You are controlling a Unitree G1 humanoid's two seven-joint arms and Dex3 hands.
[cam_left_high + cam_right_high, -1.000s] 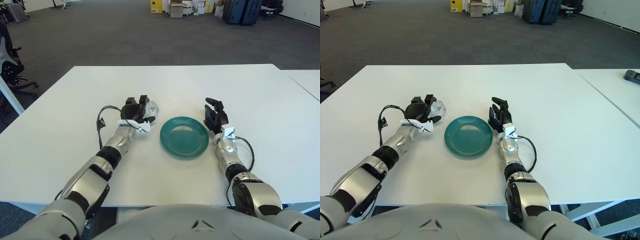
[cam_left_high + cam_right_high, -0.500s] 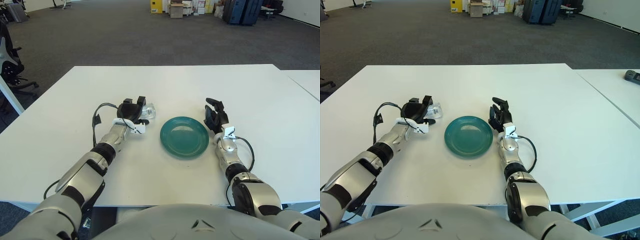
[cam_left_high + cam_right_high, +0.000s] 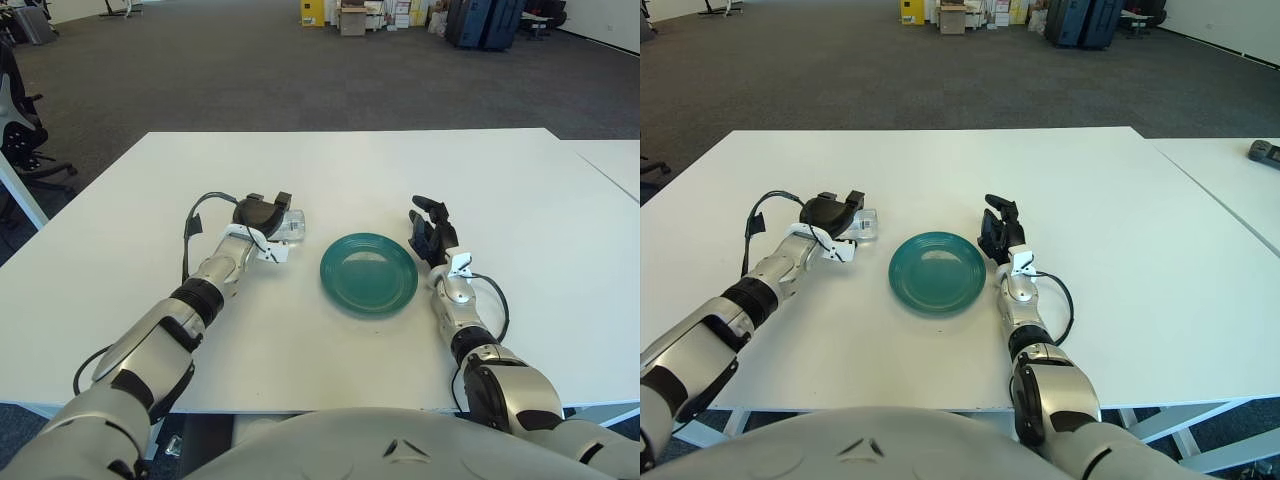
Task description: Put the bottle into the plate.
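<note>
One clear bottle (image 3: 289, 226) lies on the white table (image 3: 350, 160), toward its left edge. One teal plate (image 3: 368, 272) sits at the middle near the front edge. Two robot hands show: left hand (image 3: 259, 215), right hand (image 3: 430, 235).

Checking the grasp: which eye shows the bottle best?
Right eye view, slightly: the bottle shows clear of the left hand along its right side. In the left eye view the same clear bottle peeks out beside the fingers, much alike. Neither view shows whether the fingers grip it.
</note>
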